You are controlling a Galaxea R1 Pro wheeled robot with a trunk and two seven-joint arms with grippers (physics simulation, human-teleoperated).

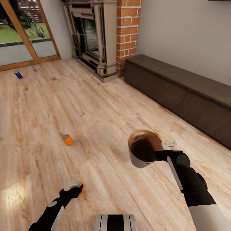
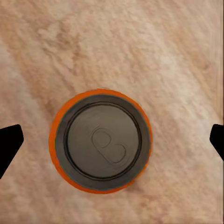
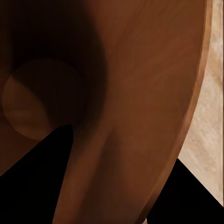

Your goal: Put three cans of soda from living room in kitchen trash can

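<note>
At the lower left of the head view the left gripper hangs over the nearest orange can, which stands upright on the wood floor; in the left wrist view its grey top with the pull tab sits centred between the 2 dark fingers, which are spread wide and well apart from its sides, so nothing is held yet. This can looks light, rigid and smooth-walled, so I judge it would slip or tip if pinched near the rim; the fingers should come down around the middle of the round body and close squarely. At the lower right, the right gripper grips the trash can by its rim, fingers clenched on the wall, the bin lifted and tilted so its copper-brown edge and dark brown inside face the camera. It seems light and stiff. Farther up, at centre left, a 2nd orange can stands on the floor. Far off, at upper left near the glass doors, lies the blue can.
</note>
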